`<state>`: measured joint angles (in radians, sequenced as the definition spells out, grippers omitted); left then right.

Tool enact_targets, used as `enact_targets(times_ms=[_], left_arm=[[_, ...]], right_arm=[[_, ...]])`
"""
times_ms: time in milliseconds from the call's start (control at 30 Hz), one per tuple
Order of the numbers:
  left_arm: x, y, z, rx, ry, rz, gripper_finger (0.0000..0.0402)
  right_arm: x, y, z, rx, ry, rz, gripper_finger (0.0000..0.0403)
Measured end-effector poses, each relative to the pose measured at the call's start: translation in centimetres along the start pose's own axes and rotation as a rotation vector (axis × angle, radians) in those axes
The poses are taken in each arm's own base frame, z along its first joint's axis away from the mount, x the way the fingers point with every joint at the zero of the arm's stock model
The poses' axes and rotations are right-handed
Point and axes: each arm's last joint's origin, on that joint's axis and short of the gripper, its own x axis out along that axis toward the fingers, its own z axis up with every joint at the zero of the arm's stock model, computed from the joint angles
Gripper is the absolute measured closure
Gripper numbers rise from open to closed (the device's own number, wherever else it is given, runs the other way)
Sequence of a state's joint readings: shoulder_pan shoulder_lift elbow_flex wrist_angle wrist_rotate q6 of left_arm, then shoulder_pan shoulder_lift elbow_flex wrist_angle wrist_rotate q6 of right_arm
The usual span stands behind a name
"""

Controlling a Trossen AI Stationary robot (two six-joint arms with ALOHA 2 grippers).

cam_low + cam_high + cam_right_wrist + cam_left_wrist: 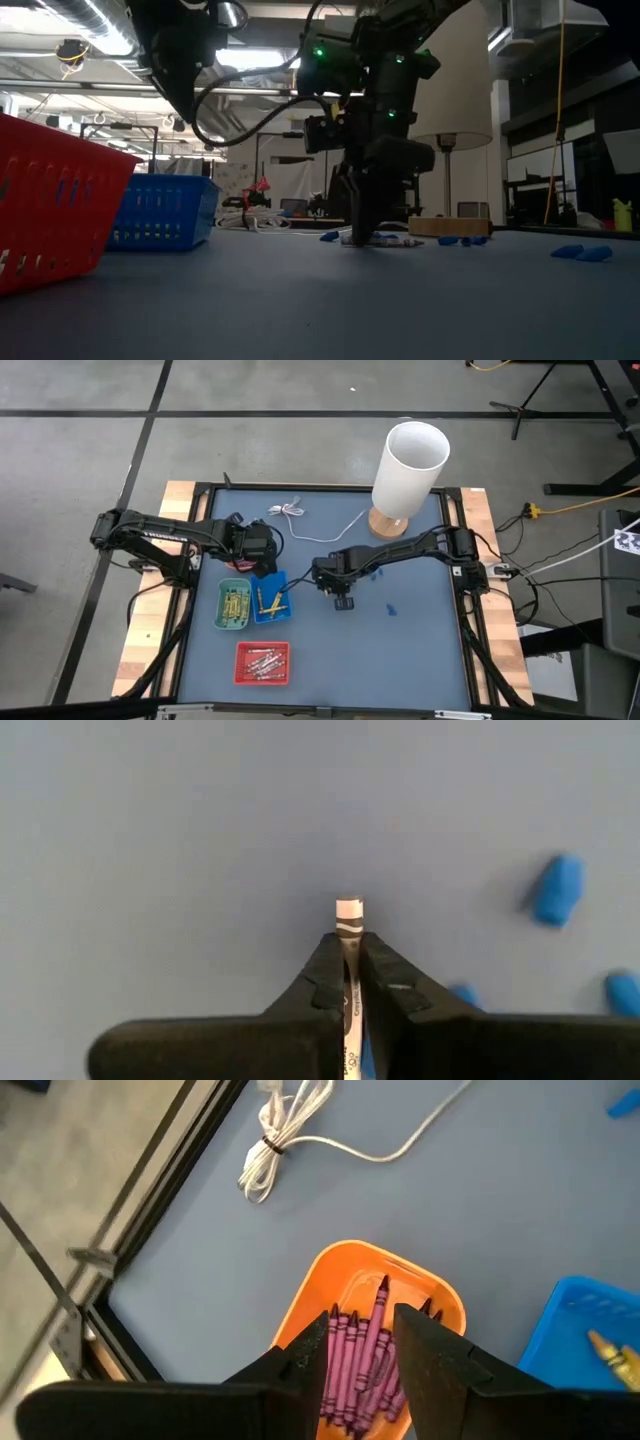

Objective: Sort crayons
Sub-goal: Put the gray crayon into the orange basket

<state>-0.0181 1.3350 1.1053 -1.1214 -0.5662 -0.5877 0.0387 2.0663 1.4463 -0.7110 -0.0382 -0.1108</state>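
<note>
One whitish paper-wrapped crayon (pixel 349 945) pinched between the closed fingers (pixel 322 982) of the right gripper (pixel 343 600), low over the middle of the blue-grey counter (pixel 420 650). Long axis running flat across the fingers, blunt end poking out from between the tips, so gripped across rather than lengthwise. Seen from table height, fingertips right down at the counter surface; lifted or not, hard to say. Nearest of the trays: the small blue plastic basket (pixel 272 600) with yellow crayons, just to the gripper's left; beyond it a teal tray (pixel 233 605), and nearer the front edge a red basket (pixel 263 663) of pale sticks, probably the right home for this one. Left gripper (pixel 360 1355) hovering over an orange tray (pixel 330 1275) of pink-purple crayons (pixel 365 1365), fingers parted, empty. Scattered small blue bits (pixel 557 888) beside the held crayon.
</note>
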Motion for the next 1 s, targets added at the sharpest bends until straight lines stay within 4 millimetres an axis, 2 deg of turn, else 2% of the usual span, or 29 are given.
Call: enact_targets(times_ms=[167, 367, 500, 700, 867, 1000], left_arm=[[0.0, -0.2, -0.1, 0.077, 0.02, -0.035, 0.0302], [-0.7, -1.0, -0.9, 0.113, 0.115, -0.214, 0.0302], [-2.5, -2.1, -2.0, 0.092, 0.095, -0.308, 0.0302], [-5.9, -4.1, -4.6, 0.051, 0.012, -0.409, 0.0302], [-8.1, -5.7, -7.2, 0.022, -0.023, -0.458, 0.0302], [-9.7, -6.5, -9.1, -0.003, -0.112, -0.485, 0.0302]], right_arm=[[-1.3, 0.0, 1.5, -0.004, -0.07, 0.039, 0.0391], [-3.3, 0.0, 3.6, -0.015, -0.183, 0.068, 0.039], [-4.2, 0.0, 4.9, -0.025, -0.284, 0.071, 0.0389], [-4.7, 0.3, 6.1, -0.056, -0.424, 0.186, 0.0389], [-5.3, 1.7, 7.4, -0.025, -0.559, 0.266, 0.0389], [-6.0, 4.6, 8.5, -0.074, -0.671, 0.307, 0.0389]])
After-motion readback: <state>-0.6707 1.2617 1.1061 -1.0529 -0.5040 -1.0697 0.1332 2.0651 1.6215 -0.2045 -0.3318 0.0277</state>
